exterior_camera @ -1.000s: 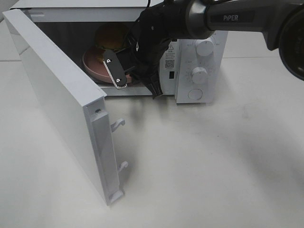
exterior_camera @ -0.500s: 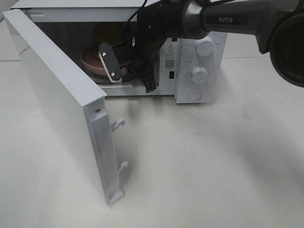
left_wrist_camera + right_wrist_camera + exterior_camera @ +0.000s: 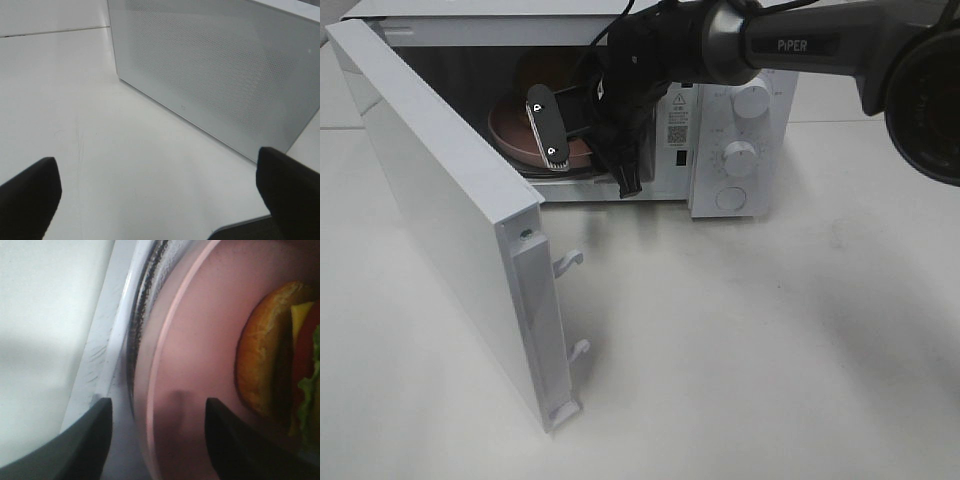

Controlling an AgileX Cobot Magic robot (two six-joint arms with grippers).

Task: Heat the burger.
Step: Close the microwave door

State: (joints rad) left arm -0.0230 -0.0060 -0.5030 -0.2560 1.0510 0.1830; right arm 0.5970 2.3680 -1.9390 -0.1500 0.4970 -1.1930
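**Operator:** Where is the burger, and how will it handle?

**Technician:** The burger [image 3: 270, 350] sits on the pink plate [image 3: 200, 340] inside the microwave [image 3: 735, 150], upper centre of the exterior view. The door [image 3: 450, 200] stands open at the left. The burger looks light, soft and layered. A direct pinch would likely compress the bun and shift the fillings. Take hold at the plate rim instead. The plate appears stiff but smooth, so it may slip.

**Operator:** Gripper status?

**Technician:** The right gripper [image 3: 157, 415] is at the cavity mouth with its fingers spread. The plate rim lies between them, and no clamping contact is visible. The left gripper [image 3: 157, 172] has its fingers wide apart and holds nothing. It faces a white perforated panel, apparently the door's outer side.

**Operator:** What differs from one second ago?

**Technician:** The right gripper's visible finger has shifted toward the upper left and stands more upright. The plate lies deeper in the cavity, and the burger is more in shadow. The door's position is unchanged.
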